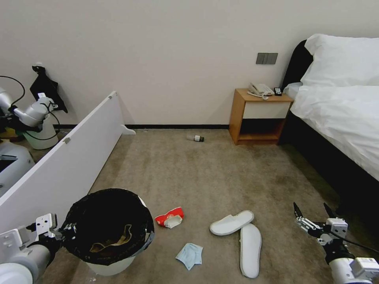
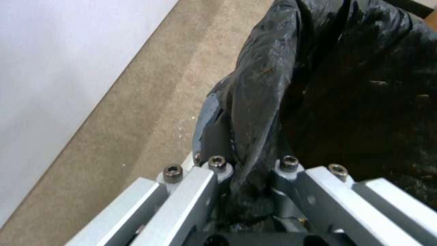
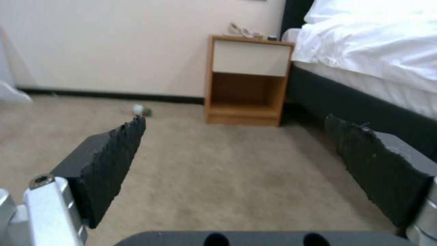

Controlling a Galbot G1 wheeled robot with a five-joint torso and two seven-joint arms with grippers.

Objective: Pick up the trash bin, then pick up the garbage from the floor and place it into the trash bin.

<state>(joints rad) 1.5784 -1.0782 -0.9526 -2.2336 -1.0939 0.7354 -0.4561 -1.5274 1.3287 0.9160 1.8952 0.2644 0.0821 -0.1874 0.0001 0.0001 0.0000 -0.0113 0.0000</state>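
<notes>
Left pincer (image 1: 65, 232) is clamping the trash bin (image 1: 108, 230) rim; right pincer (image 1: 314, 216), jaws gaping, is hovering nearest the slippers (image 1: 241, 232), lying to its left.

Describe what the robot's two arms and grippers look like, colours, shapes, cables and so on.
Both arms are silver-grey tubes ending in white and grey wrist blocks. The left gripper has flat silver linkage bars fastened with dark hex-head bolts. The right gripper carries two black, wedge-shaped fingers with rough, ridged inner pads on silver brackets; a thin black cable runs along its wrist.

Glossy, crinkled bag (image 2: 319, 85), probably plastic; matt short-pile carpet (image 1: 221, 177).
</notes>
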